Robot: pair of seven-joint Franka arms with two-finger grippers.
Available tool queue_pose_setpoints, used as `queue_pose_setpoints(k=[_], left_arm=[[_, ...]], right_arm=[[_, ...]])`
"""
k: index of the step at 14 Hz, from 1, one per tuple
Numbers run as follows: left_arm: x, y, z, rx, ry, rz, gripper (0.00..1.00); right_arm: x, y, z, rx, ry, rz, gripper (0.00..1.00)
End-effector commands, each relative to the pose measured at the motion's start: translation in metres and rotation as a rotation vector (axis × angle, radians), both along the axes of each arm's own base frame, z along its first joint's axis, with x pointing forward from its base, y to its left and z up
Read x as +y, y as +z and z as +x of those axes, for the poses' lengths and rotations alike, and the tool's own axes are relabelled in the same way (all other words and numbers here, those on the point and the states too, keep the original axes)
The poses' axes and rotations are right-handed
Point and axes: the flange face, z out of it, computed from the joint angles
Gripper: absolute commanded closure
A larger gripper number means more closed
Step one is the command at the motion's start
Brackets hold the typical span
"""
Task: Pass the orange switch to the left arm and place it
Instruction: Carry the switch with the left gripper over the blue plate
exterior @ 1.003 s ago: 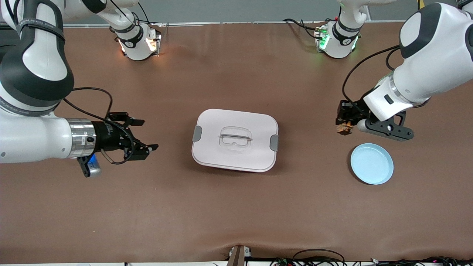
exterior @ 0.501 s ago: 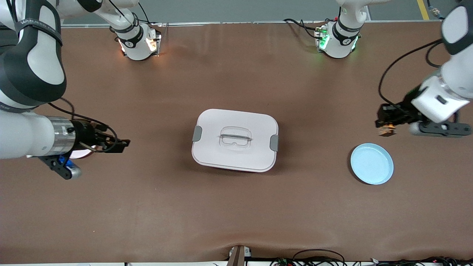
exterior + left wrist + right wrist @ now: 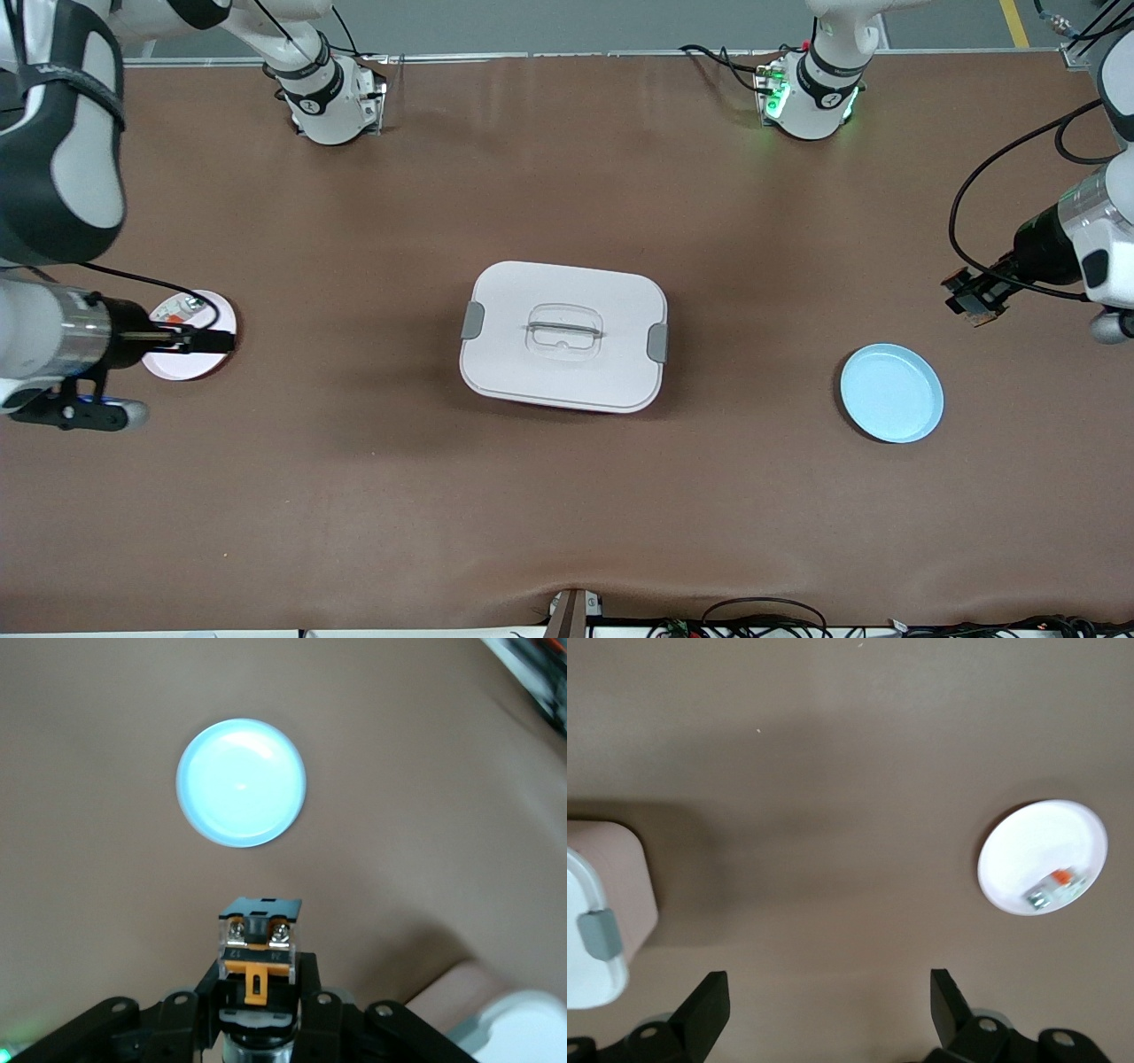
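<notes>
Step in hand looks like the carry: left gripper (image 3: 261, 1005) is clamped on the orange switch (image 3: 259, 943), up in the air over bare table at the left arm's end, w/ the blue plate (image 3: 891, 392) nearby. Right gripper (image 3: 824, 1010) hangs w/ jaws wide, empty, by the white plate (image 3: 190, 354) holding a whitish part (image 3: 1054, 888). Next probably calls for placing the switch on the blue plate. The box (image 3: 563, 335) sits mid-table, between the arms, but the route needn't go over or around it.

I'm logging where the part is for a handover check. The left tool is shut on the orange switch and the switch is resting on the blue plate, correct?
Not quite. The left tool is shut on the orange switch, but the switch is not resting on the blue plate. The left wrist view shows it held up in the air, clear of the plate, which has nothing on it.
</notes>
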Motion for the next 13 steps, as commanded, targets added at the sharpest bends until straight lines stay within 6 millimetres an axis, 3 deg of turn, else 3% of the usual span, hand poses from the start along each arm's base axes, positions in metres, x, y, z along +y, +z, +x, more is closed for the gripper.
queue_pose_setpoints(k=[1, 4, 6, 9, 11, 13], left_arm=[[0.017, -0.023, 0.007, 0.050, 0.262, 0.025, 1.00], [0.048, -0.030, 0.012, 0.012, 0.390, 0.042, 1.00], [0.067, -0.045, 0.013, -0.012, 0.445, 0.045, 1.00], [0.081, -0.076, 0.016, -0.054, 0.498, 0.092, 1.00], [0.089, -0.107, 0.022, -0.039, 0.517, 0.095, 1.00], [0.091, -0.135, 0.027, -0.032, 0.532, 0.087, 1.00]], right_arm=[[-0.020, 0.021, -0.008, -0.024, 0.024, -0.017, 0.00], [-0.026, 0.033, -0.012, -0.043, 0.014, -0.034, 0.00], [-0.040, 0.053, -0.020, -0.071, -0.007, -0.041, 0.00], [-0.048, 0.078, -0.030, -0.111, -0.024, -0.047, 0.00], [-0.051, 0.085, -0.034, -0.115, -0.023, -0.050, 0.00], [-0.046, 0.104, -0.045, -0.137, -0.028, -0.068, 0.00]])
